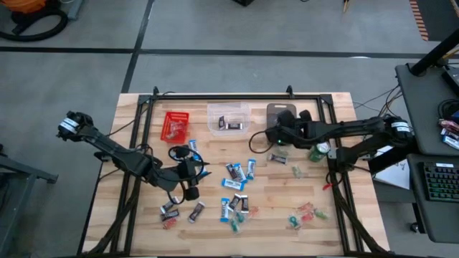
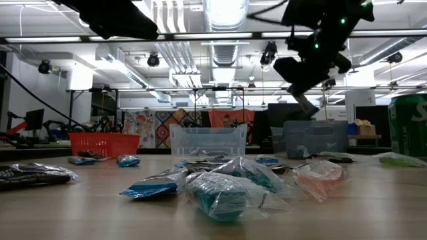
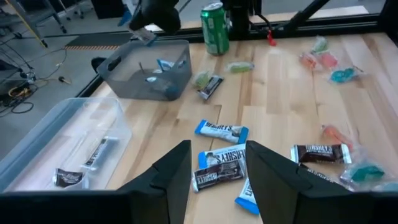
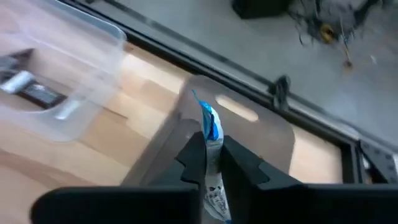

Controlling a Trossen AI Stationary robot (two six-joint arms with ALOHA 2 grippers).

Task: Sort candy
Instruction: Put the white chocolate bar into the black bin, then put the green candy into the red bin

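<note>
Many candy pieces (image 1: 237, 188) scattered mid-table, from six to three o'clock. Right gripper (image 4: 212, 163) over the grey bin (image 1: 281, 112) at two o'clock, pinching a blue-and-white sweet (image 4: 210, 127). Left gripper (image 3: 217, 177) at seven o'clock, fingers spread apart above more sweets, holding nothing.

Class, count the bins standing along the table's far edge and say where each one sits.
3, in a row: the red bin nearest the left arm, the clear bin in the middle, the grey bin under the right gripper.
</note>
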